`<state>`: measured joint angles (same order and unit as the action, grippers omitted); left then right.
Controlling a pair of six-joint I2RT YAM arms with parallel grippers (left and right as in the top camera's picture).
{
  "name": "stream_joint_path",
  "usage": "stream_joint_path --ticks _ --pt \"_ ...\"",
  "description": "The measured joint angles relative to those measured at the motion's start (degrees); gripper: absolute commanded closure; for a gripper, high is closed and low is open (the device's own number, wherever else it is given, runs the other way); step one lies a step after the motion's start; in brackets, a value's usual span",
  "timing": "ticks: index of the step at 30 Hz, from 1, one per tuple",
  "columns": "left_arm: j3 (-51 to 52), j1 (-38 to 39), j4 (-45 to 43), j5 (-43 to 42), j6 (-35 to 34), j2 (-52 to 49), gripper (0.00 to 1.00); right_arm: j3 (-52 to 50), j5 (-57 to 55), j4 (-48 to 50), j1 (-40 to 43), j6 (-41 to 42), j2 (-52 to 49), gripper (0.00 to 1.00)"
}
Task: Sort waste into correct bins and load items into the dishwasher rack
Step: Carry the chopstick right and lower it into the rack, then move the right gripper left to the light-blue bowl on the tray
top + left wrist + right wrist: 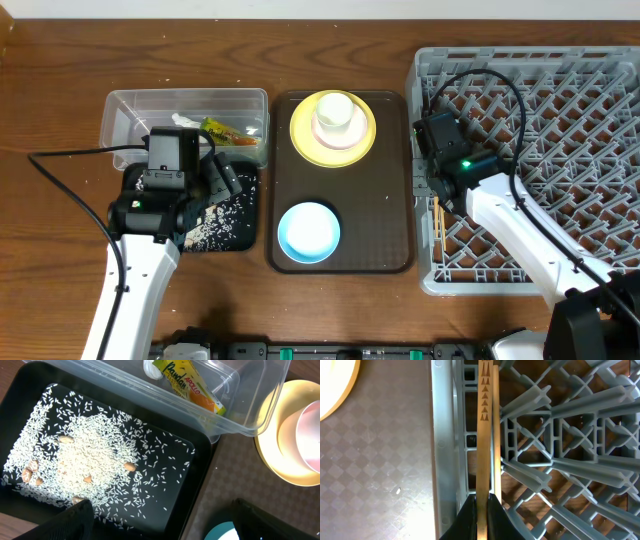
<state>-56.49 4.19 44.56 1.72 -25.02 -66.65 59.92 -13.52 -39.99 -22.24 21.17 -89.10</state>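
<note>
The black tray [220,467] holds loose rice grains [85,460] with a few brown bits. The clear tub [240,425] holds the snack wrapper [192,385] and the white paper wad [151,368]. My left gripper [167,525] is open and empty over the black tray's right side. The yellow plate [333,140] carries the white-pink cup [334,112]. The blue bowl [308,231] sits nearer. My right gripper [482,510] is shut on one of the wooden chopsticks [485,420], along the left inner wall of the grey dishwasher rack [560,435].
Plate and bowl stand on the dark brown serving tray [385,200], between the bins and the rack [540,100]. The clear tub [130,105] lies behind the black tray. The chopsticks [438,225] show as a thin orange line by the rack's left wall.
</note>
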Motion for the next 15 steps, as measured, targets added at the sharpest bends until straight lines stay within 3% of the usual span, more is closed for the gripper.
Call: stream_joint_path --ticks 6,15 --pt "0.00 -0.02 0.00 0.00 0.00 0.00 0.10 0.00 -0.07 0.00 0.00 -0.22 -0.02 0.84" --pt "0.00 0.00 0.00 0.00 0.02 0.00 0.10 0.00 -0.28 -0.04 0.04 -0.42 -0.02 0.83"
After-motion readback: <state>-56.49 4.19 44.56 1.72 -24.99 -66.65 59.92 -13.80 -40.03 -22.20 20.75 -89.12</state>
